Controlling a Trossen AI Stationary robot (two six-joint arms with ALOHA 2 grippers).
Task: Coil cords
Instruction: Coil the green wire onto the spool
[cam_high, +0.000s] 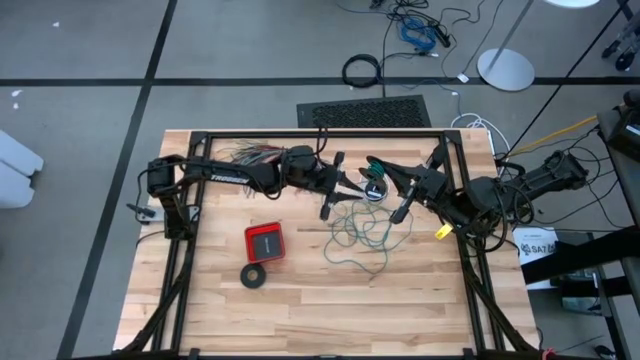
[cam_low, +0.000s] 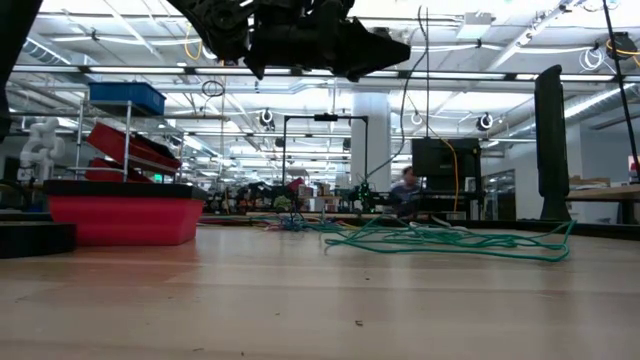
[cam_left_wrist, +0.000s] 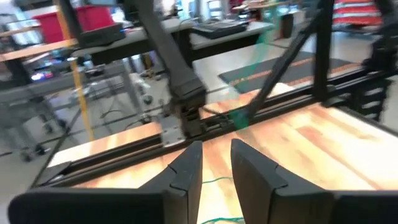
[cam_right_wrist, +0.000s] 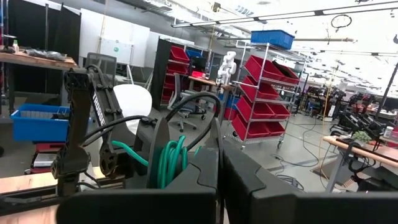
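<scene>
At mid-table, watching the teal-green wire (cam_high: 358, 238) sprawling in a loose tangle on the wood. Just above and left of that tangle, finding the left gripper (cam_high: 338, 195) hovering with its fingers (cam_left_wrist: 186, 171) standing slightly apart, pinching nothing. Between the two arms, just beside both grippers, spotting a small teal coil (cam_high: 375, 188). Right of that coil, seeing the right gripper (cam_high: 403, 207) pressed together, with the tangle lying just below it and spreading out under both.

Robotics lab or workshop: shelving racks with red bins (cam_right_wrist: 264, 84), ceiling strip lights, wooden bench (cam_high: 300, 300), floor cables.
</scene>
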